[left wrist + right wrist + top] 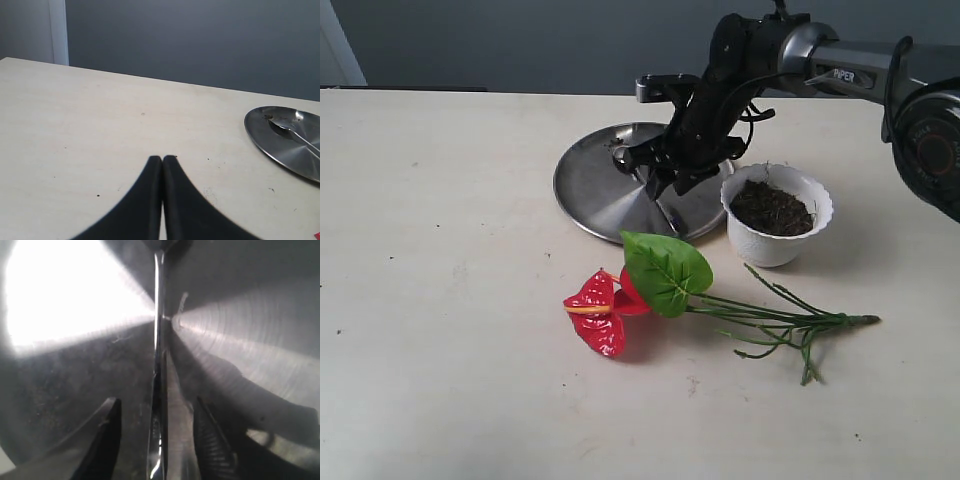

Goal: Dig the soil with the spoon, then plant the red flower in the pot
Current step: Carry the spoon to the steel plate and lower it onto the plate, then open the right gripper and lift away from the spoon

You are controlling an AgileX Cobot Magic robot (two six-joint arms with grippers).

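The silver spoon lies on the round steel plate, its bowl towards the plate's far side. My right gripper is down over the plate and open. Its fingers stand on either side of the spoon's handle without touching it. The white scalloped pot stands right of the plate, filled with dark soil. The red flower lies flat in front of the plate, with its green leaf and stems pointing right. My left gripper is shut on nothing, high over bare table.
The pale table stretches wide to the left and front. A grey wall runs behind the table's far edge. The right arm reaches in from the upper right, above the pot.
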